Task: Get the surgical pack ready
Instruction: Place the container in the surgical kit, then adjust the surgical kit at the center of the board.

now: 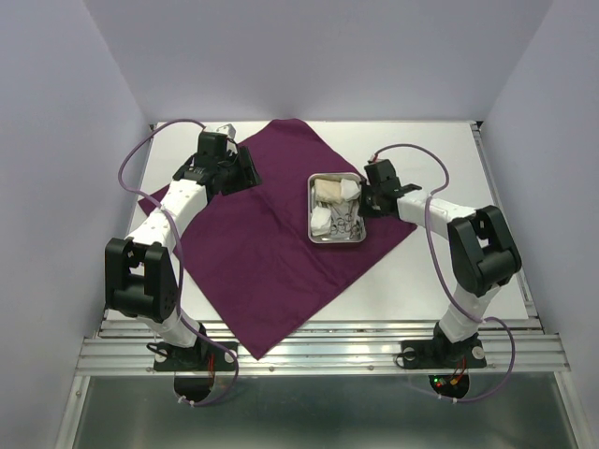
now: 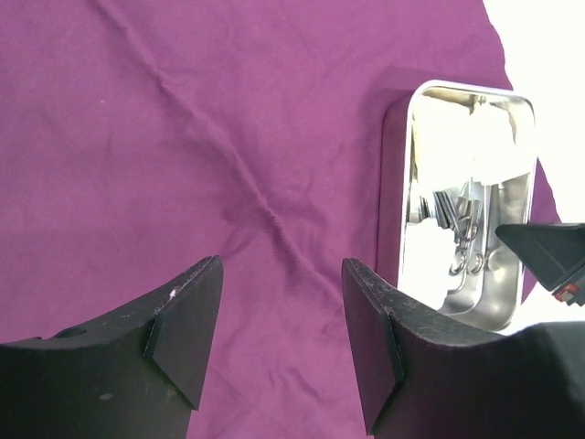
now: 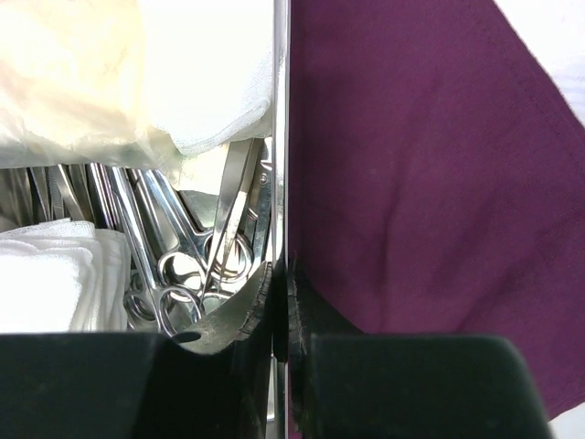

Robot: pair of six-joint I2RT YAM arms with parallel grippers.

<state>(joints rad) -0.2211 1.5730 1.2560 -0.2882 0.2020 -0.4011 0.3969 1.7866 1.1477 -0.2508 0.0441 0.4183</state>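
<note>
The deep-purple cloth wrap lies spread flat like a diamond on the white table. The small steel tray rests on its right part, holding white gauze wads and silver scissor-like instruments. My right gripper is shut on the tray's right wall, one finger inside by the instruments, the other outside over the cloth. My left gripper hovers open over the cloth's far left part, nothing between its fingers. The tray is to its right.
Bare white table shows right of and behind the cloth. Pale enclosure walls close in the left, right and back. An aluminium rail runs along the near edge by the arm bases.
</note>
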